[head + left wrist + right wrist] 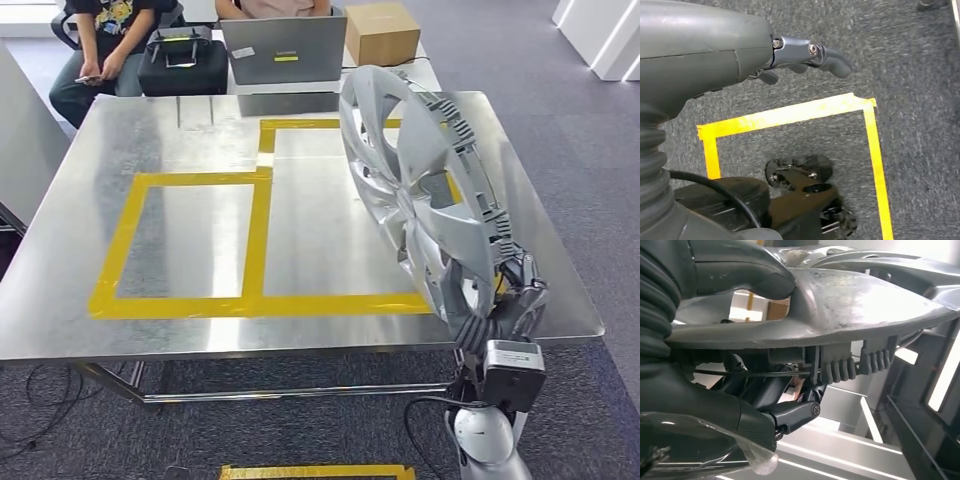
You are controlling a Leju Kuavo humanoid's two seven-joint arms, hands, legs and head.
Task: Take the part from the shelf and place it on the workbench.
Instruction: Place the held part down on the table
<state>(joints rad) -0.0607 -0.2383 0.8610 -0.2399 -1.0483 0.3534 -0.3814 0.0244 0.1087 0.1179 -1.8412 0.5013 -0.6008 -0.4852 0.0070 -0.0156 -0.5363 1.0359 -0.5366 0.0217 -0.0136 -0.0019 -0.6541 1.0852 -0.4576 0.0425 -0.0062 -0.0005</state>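
Over the workbench (pixel 189 330), right hand (pixel 502 300) fingers (pixel 794 415) seemingly clamp the wheel cover (pixel 423 190) rim.

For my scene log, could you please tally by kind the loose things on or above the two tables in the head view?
Hubcap, gripped by the right hand over the steel table: 1
Laptop: 1
Cardboard box: 1
Black case: 1
Total: 4
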